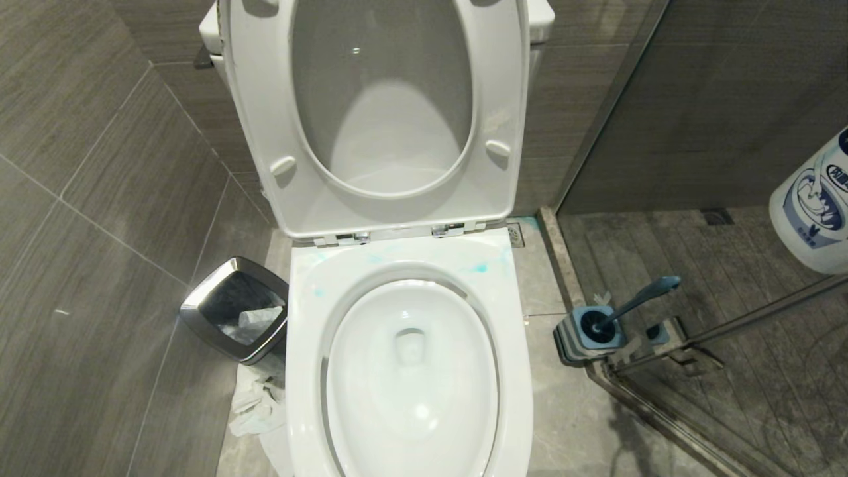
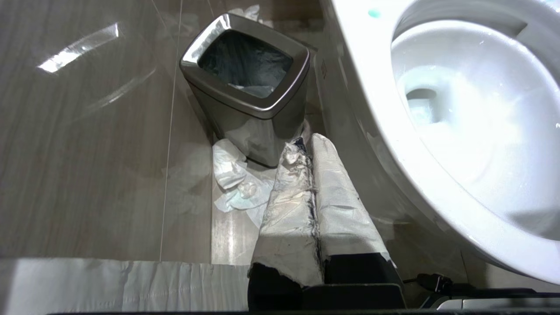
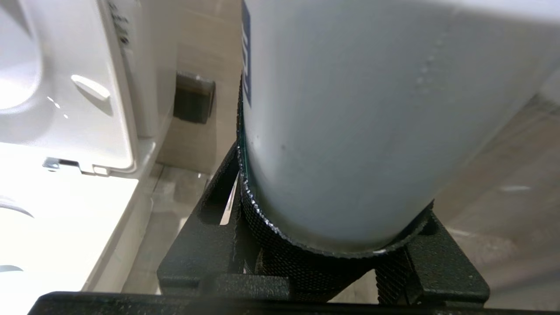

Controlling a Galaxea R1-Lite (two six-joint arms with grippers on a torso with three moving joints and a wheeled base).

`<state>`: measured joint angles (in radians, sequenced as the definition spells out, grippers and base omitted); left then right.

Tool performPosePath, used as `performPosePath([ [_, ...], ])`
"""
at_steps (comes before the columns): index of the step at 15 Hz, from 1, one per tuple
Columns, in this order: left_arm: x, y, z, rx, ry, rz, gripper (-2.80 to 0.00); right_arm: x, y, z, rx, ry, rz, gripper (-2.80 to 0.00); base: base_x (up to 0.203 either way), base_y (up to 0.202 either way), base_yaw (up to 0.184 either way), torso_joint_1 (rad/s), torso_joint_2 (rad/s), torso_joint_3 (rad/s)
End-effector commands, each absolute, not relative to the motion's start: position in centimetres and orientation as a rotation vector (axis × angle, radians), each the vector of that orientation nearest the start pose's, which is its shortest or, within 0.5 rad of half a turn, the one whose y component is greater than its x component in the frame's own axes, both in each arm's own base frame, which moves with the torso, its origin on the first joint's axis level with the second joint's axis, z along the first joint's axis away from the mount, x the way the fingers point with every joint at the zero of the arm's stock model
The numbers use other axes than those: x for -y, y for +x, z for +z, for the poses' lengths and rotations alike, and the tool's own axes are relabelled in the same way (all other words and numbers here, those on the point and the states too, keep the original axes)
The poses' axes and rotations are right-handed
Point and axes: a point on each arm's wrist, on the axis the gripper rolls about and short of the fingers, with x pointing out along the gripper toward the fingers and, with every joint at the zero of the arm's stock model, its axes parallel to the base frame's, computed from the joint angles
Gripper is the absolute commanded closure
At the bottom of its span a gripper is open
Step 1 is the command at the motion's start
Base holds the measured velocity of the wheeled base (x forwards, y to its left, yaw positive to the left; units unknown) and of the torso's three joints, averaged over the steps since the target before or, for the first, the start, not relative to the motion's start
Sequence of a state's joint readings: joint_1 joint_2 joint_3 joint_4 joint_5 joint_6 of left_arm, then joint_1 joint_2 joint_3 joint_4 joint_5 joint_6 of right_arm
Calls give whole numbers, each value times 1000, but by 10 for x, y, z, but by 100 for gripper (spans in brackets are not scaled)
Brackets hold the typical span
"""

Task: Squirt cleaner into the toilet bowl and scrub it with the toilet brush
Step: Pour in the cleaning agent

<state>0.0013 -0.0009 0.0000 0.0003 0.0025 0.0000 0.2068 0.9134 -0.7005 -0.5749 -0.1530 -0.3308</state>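
Grey tiled walls and a grey floor surround the large glossy white ceramic toilet bowl, whose seat and lid stand raised against the tank. Pale turquoise-blue smears of cleaner lie on the back rim of the bowl. To the robot's left of the bowl stands a small steel bin, with crumpled white paper on the floor beside it. To the right of the bowl, the slim slate-blue toilet brush leans in its squarish grey-and-blue holder.

The right gripper pinches a big white plastic bottle with a blue label, held up at the right edge. The left gripper, wrapped in white paper, hangs low beside the bin with its fingers pressed together.
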Motion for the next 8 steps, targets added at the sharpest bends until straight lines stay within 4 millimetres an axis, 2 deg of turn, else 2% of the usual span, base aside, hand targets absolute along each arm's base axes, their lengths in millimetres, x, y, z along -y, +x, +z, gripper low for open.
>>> performPosePath([
  [1, 0, -23, 75, 0, 0, 5, 0, -18, 101, 306, 343, -269, 1, 0, 0, 0, 0, 5, 2, 204],
  [5, 0, -23, 75, 0, 0, 5, 0, -19, 105, 281, 265, -294, 33, 0, 0, 0, 0, 2, -1, 205],
  [8, 0, -23, 75, 0, 0, 5, 0, -21, 113, 278, 238, -290, 40, 0, 0, 0, 0, 2, 4, 156],
])
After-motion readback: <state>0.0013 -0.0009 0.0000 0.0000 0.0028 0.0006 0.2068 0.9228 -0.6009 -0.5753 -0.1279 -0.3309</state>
